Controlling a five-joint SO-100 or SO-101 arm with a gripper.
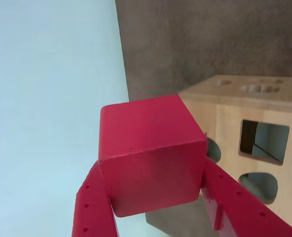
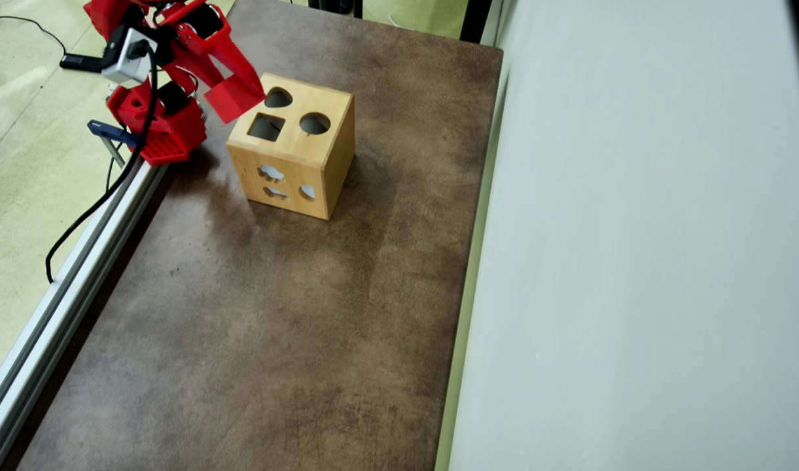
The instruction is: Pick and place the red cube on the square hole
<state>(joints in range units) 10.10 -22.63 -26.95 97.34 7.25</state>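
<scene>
My gripper is shut on the red cube, which fills the middle of the wrist view between the two red fingers. To its right stands the light wooden box, with the square hole in the face turned toward me. In the overhead view the gripper holds the cube in the air just left of the box, next to the heart-like hole. The square hole lies a little nearer and to the right of the cube, beside the round hole.
The box stands at the far left of a brown tabletop. A pale wall borders the table on the right and an aluminium rail on the left. The red arm base and a black cable sit at the upper left.
</scene>
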